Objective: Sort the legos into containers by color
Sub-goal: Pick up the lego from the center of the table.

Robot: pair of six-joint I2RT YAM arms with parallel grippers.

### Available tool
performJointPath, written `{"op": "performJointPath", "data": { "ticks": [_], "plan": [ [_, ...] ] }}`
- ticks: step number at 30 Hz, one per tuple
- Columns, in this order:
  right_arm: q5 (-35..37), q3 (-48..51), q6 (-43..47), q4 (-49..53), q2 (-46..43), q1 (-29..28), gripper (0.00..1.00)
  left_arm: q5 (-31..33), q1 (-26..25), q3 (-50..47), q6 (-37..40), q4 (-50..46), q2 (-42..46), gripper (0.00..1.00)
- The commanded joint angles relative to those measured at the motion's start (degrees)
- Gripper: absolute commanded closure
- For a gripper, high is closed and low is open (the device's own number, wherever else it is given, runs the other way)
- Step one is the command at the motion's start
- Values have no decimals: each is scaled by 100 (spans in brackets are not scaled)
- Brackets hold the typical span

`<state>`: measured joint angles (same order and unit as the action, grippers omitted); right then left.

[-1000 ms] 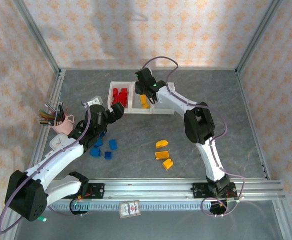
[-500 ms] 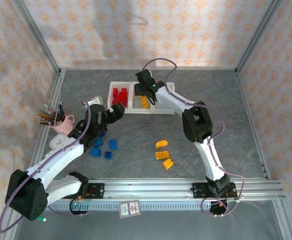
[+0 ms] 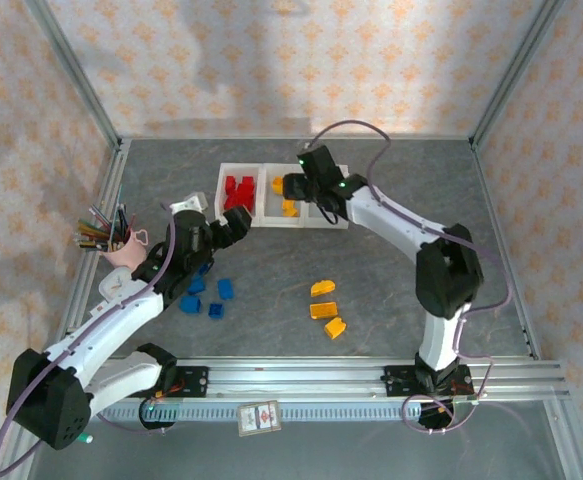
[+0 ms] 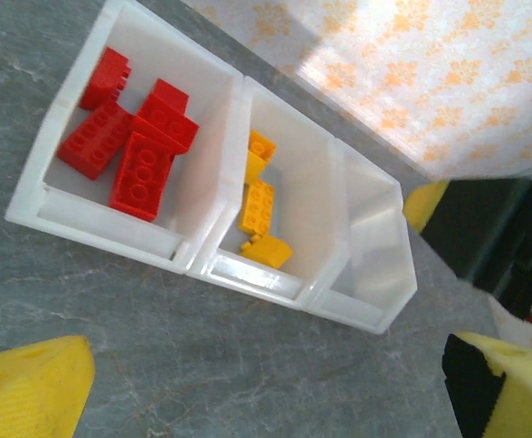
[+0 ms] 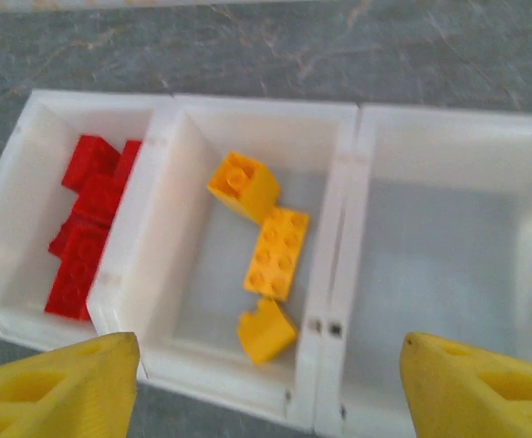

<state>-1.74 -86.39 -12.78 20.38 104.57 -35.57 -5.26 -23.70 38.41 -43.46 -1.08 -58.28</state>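
Right fingers: my right fingers (image 3: 291, 187) stand well apart with nothing between them, above the middle bin.
Left fingers: my left fingers (image 3: 235, 228) are spread wide and hold nothing, on the near side of the row's left end.
Below right fingers: three orange-yellow legos (image 5: 270, 251) lie on the floor of the middle bin.
Containers: the containers (image 5: 343, 219) are three white bins joined in one row, at the far middle of the table (image 3: 391, 270).
Left bin: red legos (image 5: 83, 214), several, piled together.
Right bin: no brick seen in it.
Blue legos (image 3: 203, 297): a handful on the table, near left, close to my left arm and well apart from my right fingers.
Loose orange-yellow legos (image 3: 324, 305): three on the table, near centre, well apart from both fingers.
Handling, as I judge it: light, stiff, smooth plastic that may skid or tip.
Hold: across two flat opposite sides, low down, avoiding any sloped wedge face.
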Motion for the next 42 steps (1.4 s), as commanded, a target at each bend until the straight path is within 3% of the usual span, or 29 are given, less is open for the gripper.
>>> {"op": "performJointPath", "data": {
  "ticks": [1,10,16,22,30,42],
  "plan": [
    [98,819,-278,-16,-578,22,23,-64,-248,-131,-64,35,96,1],
    [393,2691,-926,452,-1731,-95,19,164,-1208,-297,-408,388,-211,1],
    [187,3403,-1354,379,-2034,-602,17,164,-1450,-465,-671,607,-447,1],
    [310,3649,-1592,194,-1706,-1300,13,408,-1556,-621,-805,578,-356,1],
    [495,3764,-1553,86,-1339,-1600,11,552,-1558,-816,-891,451,-150,1],
    [573,3797,-1326,-18,-1073,-1613,27,545,-1558,-832,-915,469,-173,1]
  ]
}}
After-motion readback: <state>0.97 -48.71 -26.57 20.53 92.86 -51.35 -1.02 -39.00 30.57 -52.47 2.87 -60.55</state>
